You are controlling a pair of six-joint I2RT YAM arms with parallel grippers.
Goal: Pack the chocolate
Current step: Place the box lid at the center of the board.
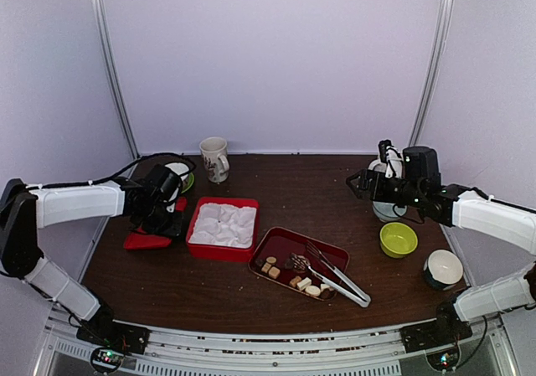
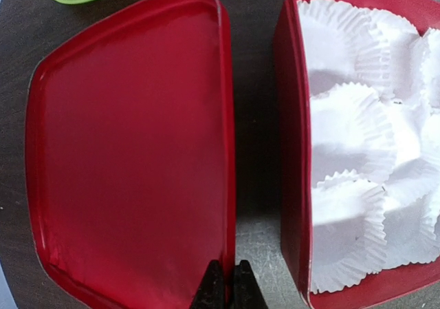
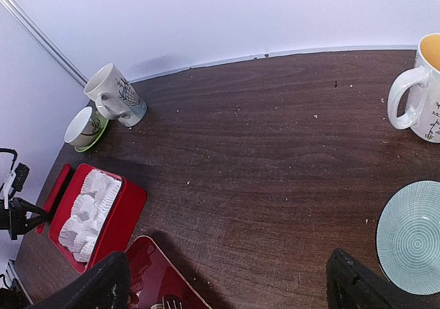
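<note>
Though unclear overhead, left gripper point(image 2: 224, 283) closed at lid point(image 2: 130, 151) rim.

The top camera looks down from high above the near edge on the whole desk point(image 1: 251, 296). The left wrist camera faces straight down, very near the red lid point(image 2: 130, 157) and red box point(image 2: 289, 157). The right wrist camera looks slantwise across the desk, with the same box far off.

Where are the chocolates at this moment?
Top view: the chocolates lie in the dark red tray near the table's front centre, beside the metal tongs, right of the red box.
</note>
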